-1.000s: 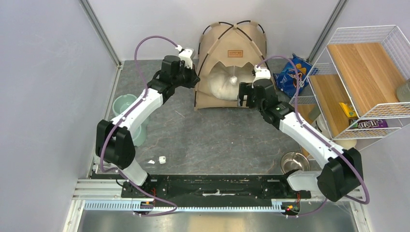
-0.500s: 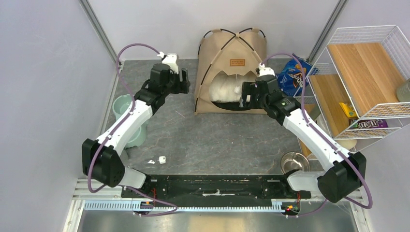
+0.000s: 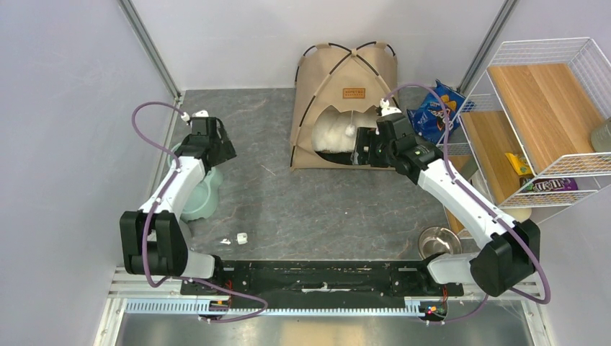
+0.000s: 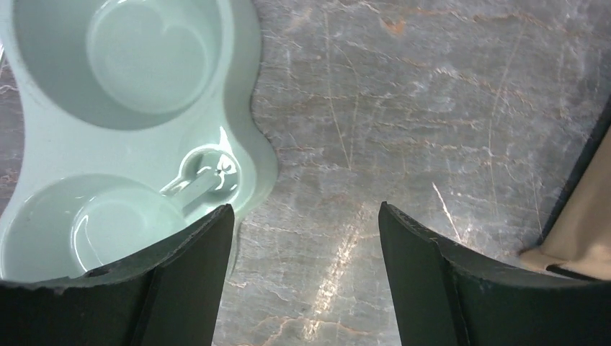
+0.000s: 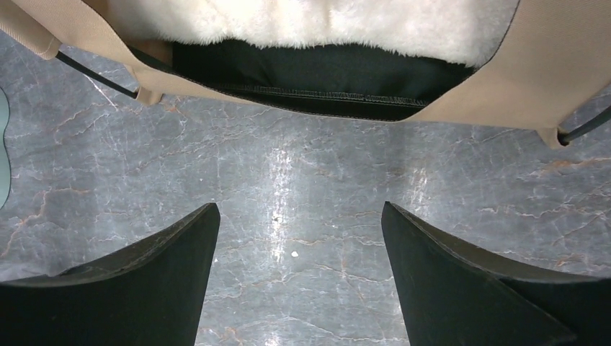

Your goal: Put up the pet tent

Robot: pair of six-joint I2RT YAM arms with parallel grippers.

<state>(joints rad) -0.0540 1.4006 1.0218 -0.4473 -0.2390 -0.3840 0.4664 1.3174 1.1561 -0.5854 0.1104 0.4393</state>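
Left gripper: fingers spread wide, holding nothing, hanging over the grey table beside the green double bowl. Right gripper: wide too and empty, well above the table just in front of the pet tent, not touching it. The tent stands upright at the table's back, well apart from the left fingers. It's tan, with black poles crossing on top, a brown label over the doorway and a white pillow inside.

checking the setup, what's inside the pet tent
A fluffy white pillow lies inside the pet tent, on black lining. A white pompom hangs at the opening. Deeper inside is hidden.
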